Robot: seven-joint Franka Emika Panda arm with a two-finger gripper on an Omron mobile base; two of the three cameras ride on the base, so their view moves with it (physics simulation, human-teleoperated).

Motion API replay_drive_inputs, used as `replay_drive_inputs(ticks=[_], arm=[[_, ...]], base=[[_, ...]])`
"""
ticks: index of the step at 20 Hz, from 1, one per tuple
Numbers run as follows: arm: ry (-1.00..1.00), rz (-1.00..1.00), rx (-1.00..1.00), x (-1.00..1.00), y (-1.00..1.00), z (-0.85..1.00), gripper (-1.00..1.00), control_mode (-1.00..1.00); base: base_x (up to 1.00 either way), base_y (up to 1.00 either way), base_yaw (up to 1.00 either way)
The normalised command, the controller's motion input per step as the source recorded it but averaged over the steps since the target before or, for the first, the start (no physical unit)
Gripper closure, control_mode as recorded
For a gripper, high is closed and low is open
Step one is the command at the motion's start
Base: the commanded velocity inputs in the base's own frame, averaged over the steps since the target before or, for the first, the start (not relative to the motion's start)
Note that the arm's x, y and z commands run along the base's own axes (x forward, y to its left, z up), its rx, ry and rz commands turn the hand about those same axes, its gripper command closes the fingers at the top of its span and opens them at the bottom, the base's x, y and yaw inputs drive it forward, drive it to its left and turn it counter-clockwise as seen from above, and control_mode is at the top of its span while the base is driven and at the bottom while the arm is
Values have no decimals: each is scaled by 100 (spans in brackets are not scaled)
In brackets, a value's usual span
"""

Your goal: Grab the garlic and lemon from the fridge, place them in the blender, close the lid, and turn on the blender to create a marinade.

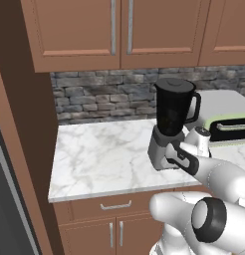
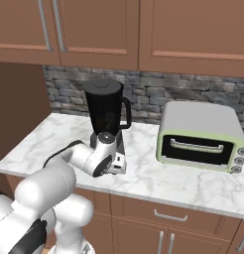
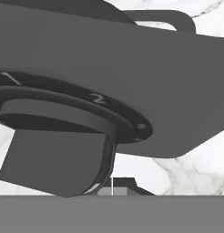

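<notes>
At centre frame in both base views, the blender point(image 1: 172, 119) stands on the white marble surface point(image 1: 99, 157), lid point(image 1: 174, 83) seated on the jar. Toaster oven point(image 2: 201, 135) sits right of it, apart. Gripper point(image 2: 117, 162) is pressed up at the blender's grey base. Hand view: dial point(image 3: 59, 132) close up, numerals 1, 2, 3 around its ring. Cannot tell whether the fingers are apart or together.

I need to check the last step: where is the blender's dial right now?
The dial sits on the front of the blender base, filling the hand view close up, on the marble counter left of the green toaster oven.
</notes>
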Motion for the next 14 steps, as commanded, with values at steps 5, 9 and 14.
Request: replay_drive_inputs(ticks=[5, 9, 14], arm=[[0, 0, 0, 0, 0, 0, 100, -100], [0, 0, 0, 0, 0, 0, 100, -100], [0, 0, 0, 0, 0, -16, 100, -100]], base=[[0, 0, 0], [0, 0, 0], [0, 0, 0]])
